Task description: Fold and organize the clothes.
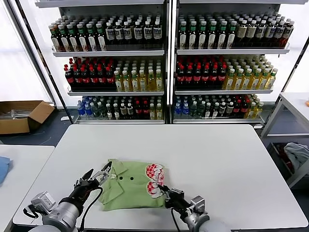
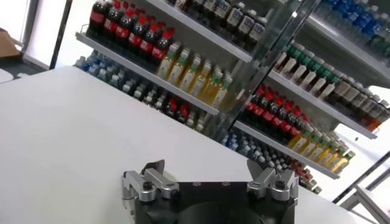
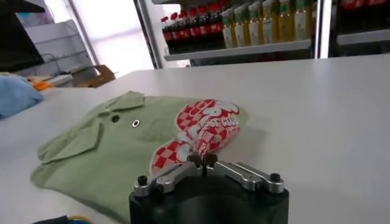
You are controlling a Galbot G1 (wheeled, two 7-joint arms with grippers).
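1. On the near half of the white table [image 1: 207,159] lies the light green polo shirt [image 1: 130,186], folded into a compact rectangle, collar toward the robot's left and the red-and-white checkered logo [image 1: 154,180] toward its right.
2. The left gripper [image 1: 99,177] sits at the shirt's left edge, beside the collar. In the head view its tips reach the fabric's border; whether they touch it cannot be told. In the left wrist view its fingers [image 2: 149,182] stand spread apart with nothing between them.
3. The right gripper [image 1: 165,192] sits at the middle of the shirt's right edge, at the logo. In the right wrist view its fingertips [image 3: 203,161] are pressed together, right at the edge of the bunched logo fabric [image 3: 204,131]. Whether a fold of cloth is pinched between them cannot be confirmed.
4. In the right wrist view the shirt [image 3: 103,152] spreads away from the gripper, with its collar and two small buttons [image 3: 135,123] showing on top.
5. Behind the table stand shelves of bottled drinks [image 1: 169,63]. A cardboard box [image 1: 21,116] rests on the floor at far left. A blue cloth [image 1: 4,168] lies on a neighbouring table at the left edge.
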